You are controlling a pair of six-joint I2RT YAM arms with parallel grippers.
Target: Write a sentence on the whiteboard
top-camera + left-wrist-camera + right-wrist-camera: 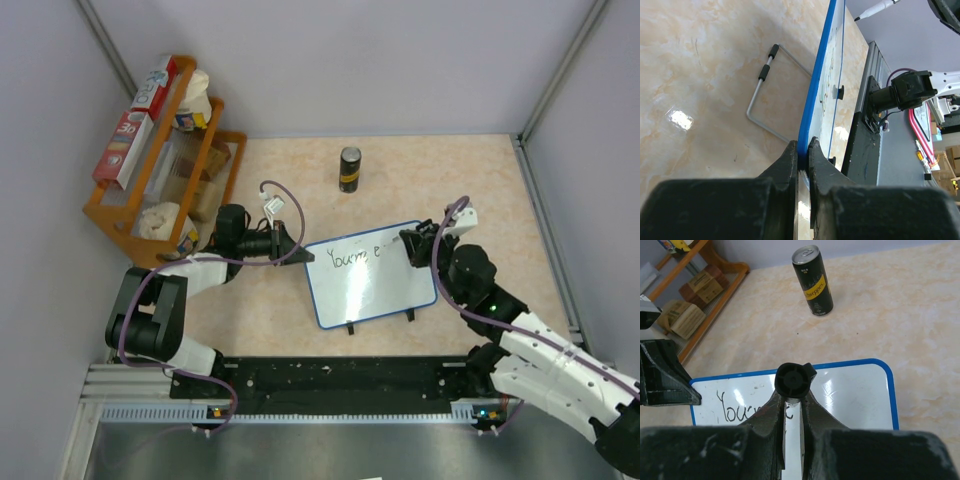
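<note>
The whiteboard (375, 290) stands on the table, white with a blue rim and two black feet on its near edge. It also shows in the right wrist view (855, 395) and edge-on in the left wrist view (819, 75). The sentence (352, 253) reads about "You're e" on the top line (742, 407). My left gripper (296, 252) is shut on the board's left rim (804, 150). My right gripper (413, 245) is shut on a marker (792, 380), held nearly level with its tip at the end of the writing. The marker's tip shows in the left wrist view (875, 9).
A black drink can (350, 168) stands behind the board (813, 280). A wooden rack (165, 160) with boxes and packets stands at the far left. A bent metal wire with a black sleeve (765, 85) lies by the board. A black rail (340, 375) runs along the near edge.
</note>
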